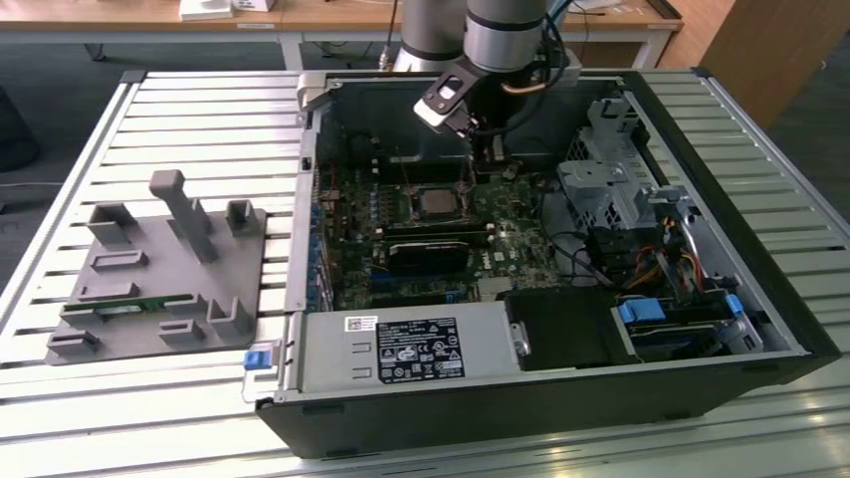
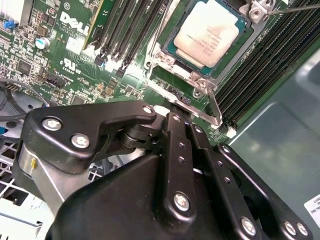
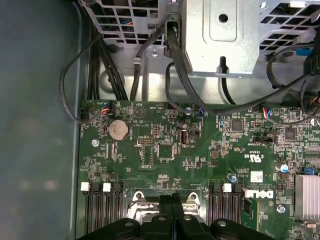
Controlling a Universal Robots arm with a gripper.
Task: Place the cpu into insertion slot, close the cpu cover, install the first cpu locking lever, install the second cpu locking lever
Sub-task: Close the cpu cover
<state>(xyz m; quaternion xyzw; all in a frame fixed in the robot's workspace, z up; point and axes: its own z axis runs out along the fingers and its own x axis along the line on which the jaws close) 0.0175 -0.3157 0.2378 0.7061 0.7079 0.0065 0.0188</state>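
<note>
Flat square cpu [image 2: 210, 31] with a dull silver-grey metal top lies face up in the black-framed square insertion slot [image 2: 231, 59]. It's square, so no long axis; its edges run diagonal in the second wrist view. The slot is on the green circuit board [image 3: 165, 150] inside the open black metal case [image 1: 531, 408], just above centre in the exterior view, on the pale slatted desk [image 1: 199, 129]. The black bolted pincer [image 2: 172, 114] is just beside the slot, tip at a thin silver metal bar [image 2: 216, 106]. Its 2 fingers are pressed together, nothing visibly gripped.
</note>
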